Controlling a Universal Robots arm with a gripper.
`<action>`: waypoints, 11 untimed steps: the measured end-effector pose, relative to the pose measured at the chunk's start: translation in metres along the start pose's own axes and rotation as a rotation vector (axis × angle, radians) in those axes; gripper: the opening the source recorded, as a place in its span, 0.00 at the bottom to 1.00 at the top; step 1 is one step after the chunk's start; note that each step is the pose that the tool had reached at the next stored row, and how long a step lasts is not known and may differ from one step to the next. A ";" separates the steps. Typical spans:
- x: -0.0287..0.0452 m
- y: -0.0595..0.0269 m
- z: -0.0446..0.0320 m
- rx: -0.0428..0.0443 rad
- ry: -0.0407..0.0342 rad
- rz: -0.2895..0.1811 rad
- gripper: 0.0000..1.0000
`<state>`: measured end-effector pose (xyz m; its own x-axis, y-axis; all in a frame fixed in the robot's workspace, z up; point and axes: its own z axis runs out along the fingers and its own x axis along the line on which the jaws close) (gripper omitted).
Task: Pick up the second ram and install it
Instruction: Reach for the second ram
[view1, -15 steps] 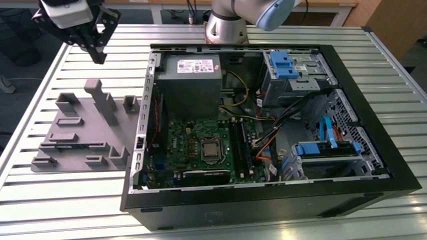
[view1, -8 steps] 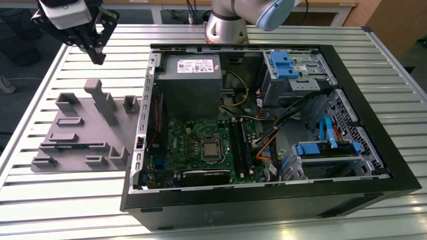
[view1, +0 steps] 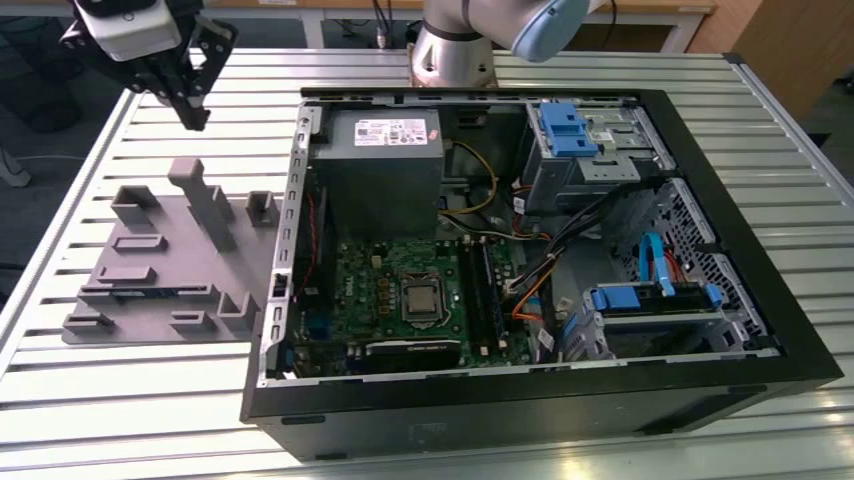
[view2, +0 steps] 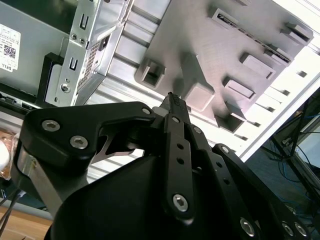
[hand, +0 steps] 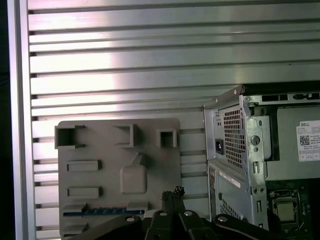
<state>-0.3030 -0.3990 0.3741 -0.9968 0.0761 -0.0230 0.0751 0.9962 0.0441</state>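
One black tool (view1: 198, 118), tips together, hangs near the blocky gray tray (view1: 174, 262) holding the thin second ram (hand: 100, 212).

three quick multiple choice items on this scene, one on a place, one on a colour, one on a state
1. The gray tray lies
A. inside the computer case
B. on the table, at the exterior view's left of the case
C. on top of the case

2. The plastic drive brackets in the case are
A. blue
B. red
C. yellow

3. The gripper
A. holds a ram stick
B. grips a tray block
C. holds nothing

Key:
1 B: the tray rests on the slatted table beside the open computer case.
2 A: the drive brackets are bright blue.
3 C: the gripper hangs above the table with its fingers shut and nothing between them.
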 end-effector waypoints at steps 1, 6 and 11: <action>0.0002 0.0000 0.0002 -0.0001 0.0000 0.000 0.11; 0.0014 -0.0001 0.0011 -0.0001 0.0002 0.000 0.11; 0.0025 -0.0003 0.0020 -0.0001 0.0004 0.000 0.11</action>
<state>-0.3055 -0.3989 0.3720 -0.9968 0.0762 -0.0226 0.0752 0.9962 0.0442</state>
